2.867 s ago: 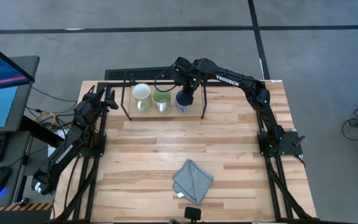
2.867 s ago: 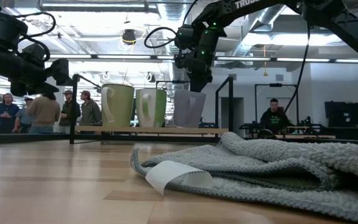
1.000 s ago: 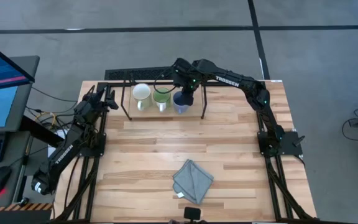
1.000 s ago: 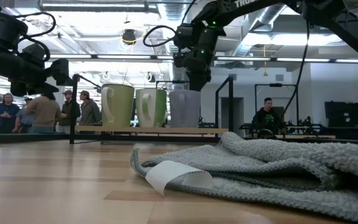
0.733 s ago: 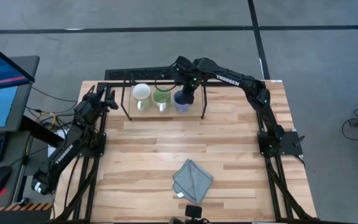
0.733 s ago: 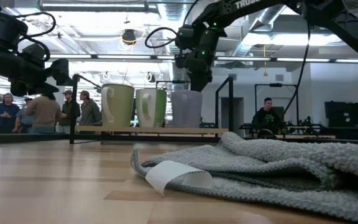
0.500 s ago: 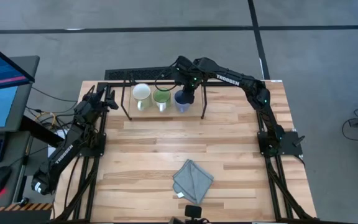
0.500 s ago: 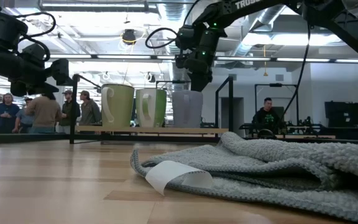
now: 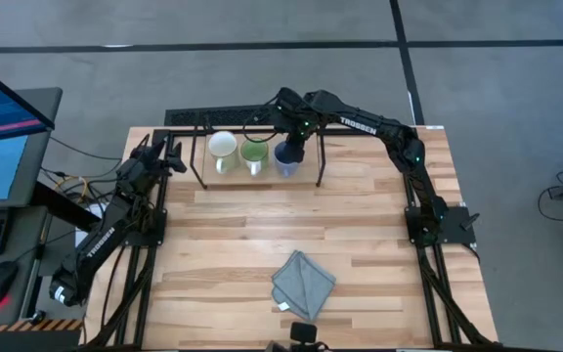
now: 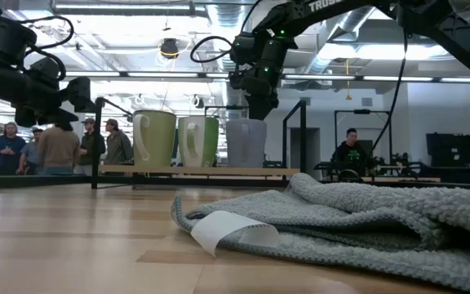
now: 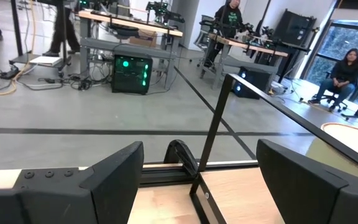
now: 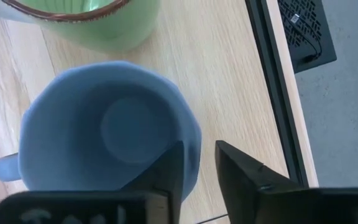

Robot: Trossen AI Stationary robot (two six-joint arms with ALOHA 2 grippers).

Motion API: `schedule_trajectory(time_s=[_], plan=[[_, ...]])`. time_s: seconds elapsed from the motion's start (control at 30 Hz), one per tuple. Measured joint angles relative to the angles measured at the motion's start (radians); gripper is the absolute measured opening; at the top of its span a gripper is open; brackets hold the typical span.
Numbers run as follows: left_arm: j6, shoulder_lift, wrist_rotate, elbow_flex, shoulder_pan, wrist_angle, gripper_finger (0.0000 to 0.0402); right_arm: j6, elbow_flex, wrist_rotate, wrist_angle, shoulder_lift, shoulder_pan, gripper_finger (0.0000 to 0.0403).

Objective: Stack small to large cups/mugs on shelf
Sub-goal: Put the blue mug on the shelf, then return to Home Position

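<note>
Mugs are standing in a row of three on the shelf, and we are looking at the right hand poised directly over the blue-grey mug at the end of that row. In the right wrist view, one finger is reaching down inside the blue-grey mug and the other is sitting just outside its wall, so the rim is lying between them. The fingers are standing slightly apart around that wall; we cannot tell whether they are pressing on it or clear of it. Just beside the right hand, the green mug is sitting next to the blue-grey one, and the white mug is standing beyond it, farther from the hand. From the low view all three are resting upright on the shelf board, with the right hand hanging above the blue-grey mug. The left hand is waiting well away, off the shelf's other end, its fingers spread wide apart and holding nothing. A folded cloth is lying on the tabletop, far from both hands.
</note>
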Motion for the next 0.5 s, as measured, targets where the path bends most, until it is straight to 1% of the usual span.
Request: schedule_trajectory(time_s=[0.17, 0.33, 0.5], plan=[[0.000, 0.000, 0.004, 0.000, 0.000, -0.001, 0.0304, 0.000, 0.000, 0.000, -0.001, 0.000, 0.003, 0.0148], [0.000, 0.000, 0.005, 0.000, 0.000, -0.001, 0.0304, -0.002, 0.000, 0.004, -0.008, 0.000, 0.016, 0.0173], [0.000, 0.000, 0.005, 0.000, 0.000, -0.001, 0.0304, -0.009, 0.000, 0.101, -0.011, 0.000, 0.025, 0.0185]])
